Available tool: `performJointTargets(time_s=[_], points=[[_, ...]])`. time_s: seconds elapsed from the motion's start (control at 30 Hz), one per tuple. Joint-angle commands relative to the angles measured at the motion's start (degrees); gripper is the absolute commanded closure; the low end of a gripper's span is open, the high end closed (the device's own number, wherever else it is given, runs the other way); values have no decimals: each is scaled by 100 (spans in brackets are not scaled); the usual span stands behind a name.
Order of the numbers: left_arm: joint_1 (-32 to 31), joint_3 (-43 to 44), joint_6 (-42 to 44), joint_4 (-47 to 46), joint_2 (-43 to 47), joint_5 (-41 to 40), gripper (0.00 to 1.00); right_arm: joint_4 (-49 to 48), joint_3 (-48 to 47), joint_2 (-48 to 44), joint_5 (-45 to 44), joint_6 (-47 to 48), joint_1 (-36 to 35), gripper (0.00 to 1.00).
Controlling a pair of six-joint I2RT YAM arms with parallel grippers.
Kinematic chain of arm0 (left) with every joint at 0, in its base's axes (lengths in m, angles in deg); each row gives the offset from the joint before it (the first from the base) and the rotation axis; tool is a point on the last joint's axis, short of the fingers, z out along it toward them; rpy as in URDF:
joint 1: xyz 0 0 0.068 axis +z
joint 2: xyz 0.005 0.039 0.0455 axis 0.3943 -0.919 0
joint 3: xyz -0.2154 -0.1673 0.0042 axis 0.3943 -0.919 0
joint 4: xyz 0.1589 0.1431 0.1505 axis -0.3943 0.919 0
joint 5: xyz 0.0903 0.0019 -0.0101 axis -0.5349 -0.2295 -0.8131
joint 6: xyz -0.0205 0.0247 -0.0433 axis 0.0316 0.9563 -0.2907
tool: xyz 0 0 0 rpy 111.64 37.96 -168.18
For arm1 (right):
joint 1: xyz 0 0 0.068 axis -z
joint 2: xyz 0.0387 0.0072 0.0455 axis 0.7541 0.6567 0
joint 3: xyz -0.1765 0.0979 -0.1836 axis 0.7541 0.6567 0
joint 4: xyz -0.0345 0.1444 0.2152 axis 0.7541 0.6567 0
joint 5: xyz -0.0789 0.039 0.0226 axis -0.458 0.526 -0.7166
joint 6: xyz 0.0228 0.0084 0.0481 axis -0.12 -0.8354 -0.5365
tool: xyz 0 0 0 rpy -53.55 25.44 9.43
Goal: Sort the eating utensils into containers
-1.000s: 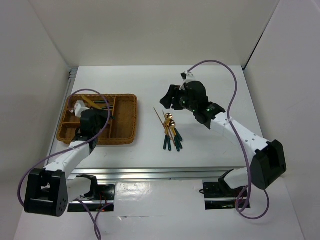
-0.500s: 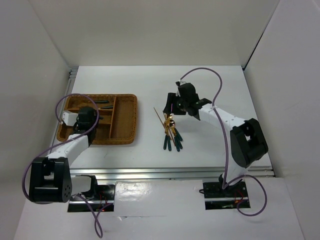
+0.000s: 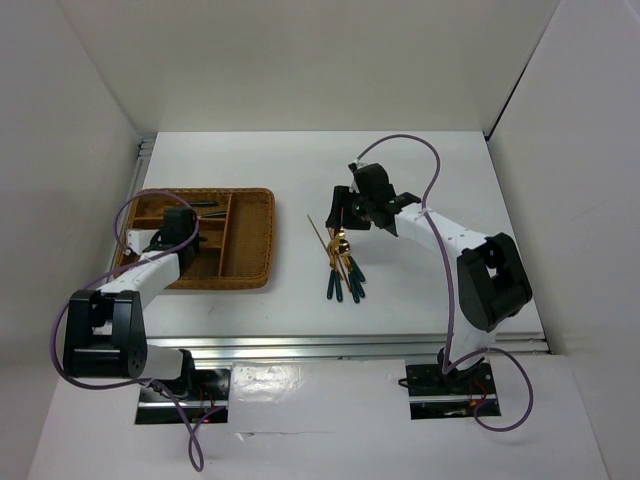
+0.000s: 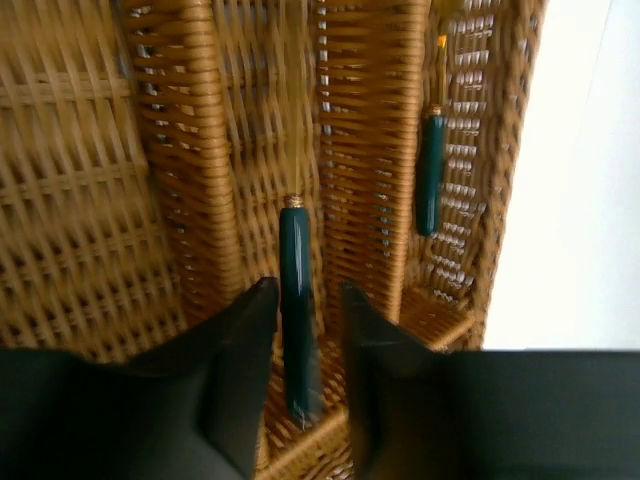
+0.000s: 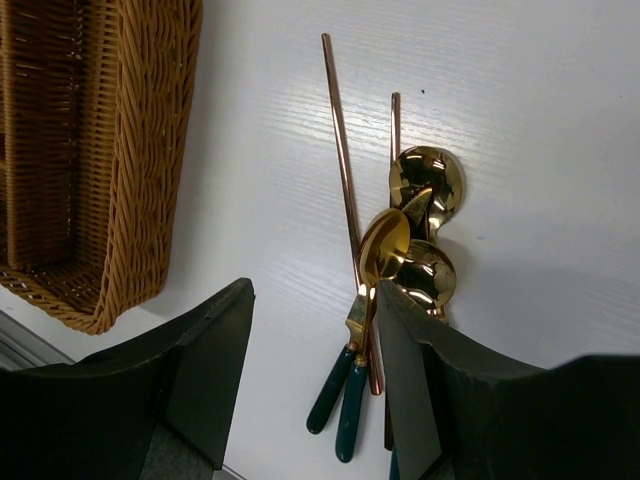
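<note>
The brown wicker tray (image 3: 255, 240) lies at the left. My left gripper (image 3: 180, 225) is low inside it. In the left wrist view its jaws (image 4: 305, 290) stand slightly apart around a teal-handled utensil (image 4: 295, 300) whose end rests on the tray floor. A second teal handle (image 4: 430, 175) lies in the neighbouring compartment. A pile of gold spoons, chopsticks and teal-handled cutlery (image 3: 342, 265) lies on the table right of the tray. My right gripper (image 3: 347, 213) is open and empty just above it. In the right wrist view (image 5: 315, 370) a gold spoon (image 5: 385, 250) and a chopstick (image 5: 340, 160) lie between its jaws.
The tray's woven edge (image 5: 130, 150) shows to the left of the pile in the right wrist view. White walls enclose the table on three sides. Purple cables loop over both arms.
My right arm lowered its gripper over the head of the utensil pile. My left gripper moved towards the left of the tray.
</note>
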Motion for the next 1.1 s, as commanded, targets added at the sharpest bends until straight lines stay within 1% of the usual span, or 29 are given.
performJointTargets(time_s=[0.0, 0.03, 0.1, 0.2, 0.23, 0.27, 0.33, 0.37, 0.4, 0.43, 0.47, 0.5, 0.57, 0.6, 0.63, 0.7, 0.8, 0.97, 1.07], points=[[28, 287, -399, 360, -145, -165, 52, 106, -315, 4, 80, 84, 6, 40], [28, 287, -347, 300, -146, -165, 50, 106, -315, 4, 80, 84, 6, 40], [28, 348, -172, 246, -146, -165, 43, 106, -315, 4, 80, 84, 6, 40], [28, 568, 30, 404, -146, -51, 29, 159, -315, 4, 80, 84, 6, 40], [28, 777, 83, 535, -146, 2, 22, 159, -315, 4, 80, 136, 6, 40], [28, 893, 145, 823, -146, 2, 19, 159, -254, 4, 80, 137, 6, 40], [28, 1191, 697, 897, -84, 291, 15, 221, -192, 4, 80, 198, 6, 40], [28, 1262, 952, 897, -23, 423, 15, 273, -113, 4, 133, 198, 6, 40], [28, 1315, 1285, 653, 47, 789, 13, 273, -43, 65, 133, 198, 6, 41], [28, 1420, 1975, 520, 48, 1011, 11, 352, -42, 66, 133, 259, 6, 43], [28, 1473, 2339, 380, 48, 1256, 11, 405, 10, 126, 133, 260, 6, 43], [28, 1535, 3082, 91, 48, 1816, 11, 518, 11, 179, 133, 260, 6, 45], [-155, 1832, 3658, 88, 48, 2302, 10, 580, 71, 180, 133, 260, 6, 48], [-235, 1939, 3931, 88, -31, 2749, 10, 581, 72, 180, 133, 260, 6, 49], [-323, 2053, 4403, 140, -127, 2927, 8, 581, 150, 119, 133, 208, 6, 49], [-621, 2299, 4819, 298, -198, 3147, 9, 581, 309, 40, 186, 207, 6, 49], [-990, 2353, 5032, 413, -198, 3149, 10, 651, 440, -31, 116, 76, -64, 52], [-1465, 2353, 5471, 475, -198, 3438, 14, 835, 511, 22, -7, -39, -363, 54], [-1720, 2493, 5629, 773, -251, 3439, 14, 967, 432, 74, -7, -153, -530, 57]])
